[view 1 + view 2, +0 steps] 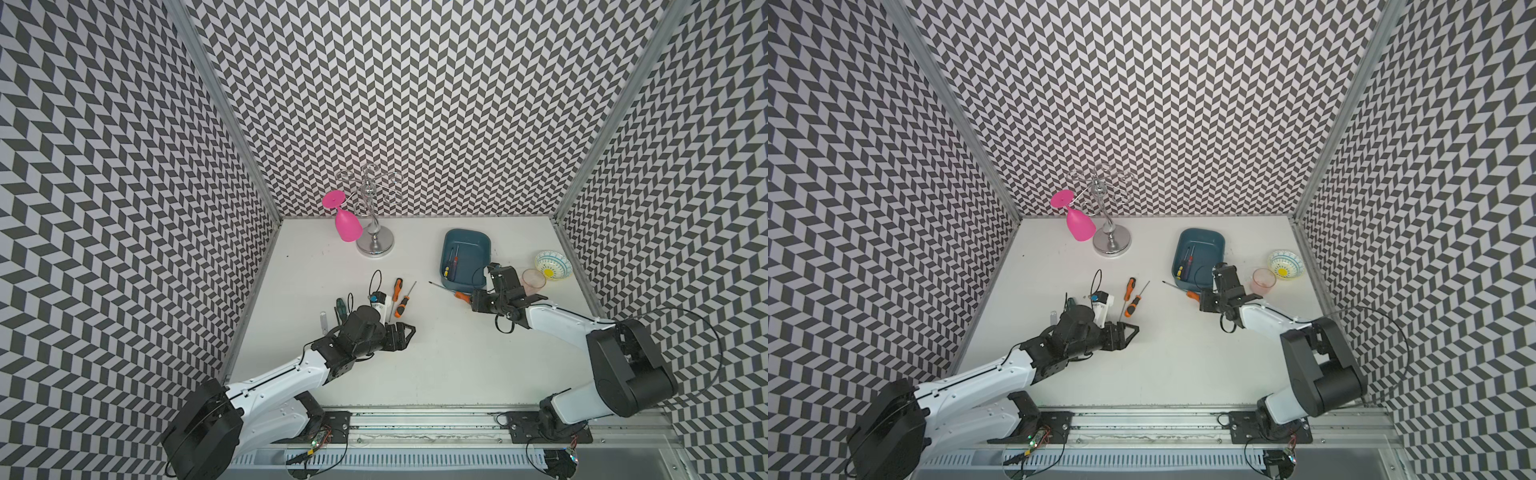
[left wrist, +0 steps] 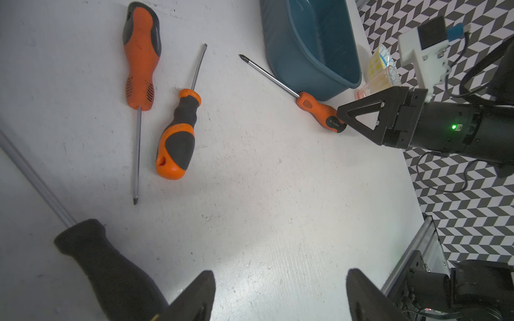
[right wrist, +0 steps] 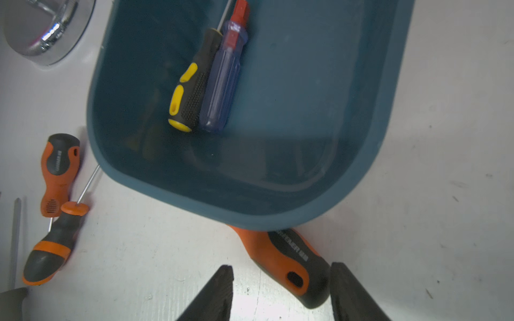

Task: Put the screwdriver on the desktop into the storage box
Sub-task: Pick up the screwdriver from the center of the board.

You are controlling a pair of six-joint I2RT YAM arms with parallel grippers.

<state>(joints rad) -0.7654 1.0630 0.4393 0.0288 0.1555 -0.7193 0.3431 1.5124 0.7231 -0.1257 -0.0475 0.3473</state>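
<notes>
Between the half-open jaws of the right gripper [image 3: 281,273] sits the butt of the orange screwdriver [image 2: 308,104], not squeezed yet. It lies on the desktop [image 1: 436,353] beside the storage box [image 1: 473,257]'s near wall, rod pointing to the left edge. The left gripper [image 2: 279,273] is farther off, wide and empty.

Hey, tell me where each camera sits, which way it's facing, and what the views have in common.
Both top views: high above the front edge, looking down over the desktop toward the back wall; left gripper and right gripper show.
Left wrist: behind the left gripper, facing across the desktop at the storage box; its open fingertips show.
Right wrist: looks down into the storage box; its fingers straddle the orange screwdriver.
Shared: both wrist views show that box and screwdriver.
</notes>
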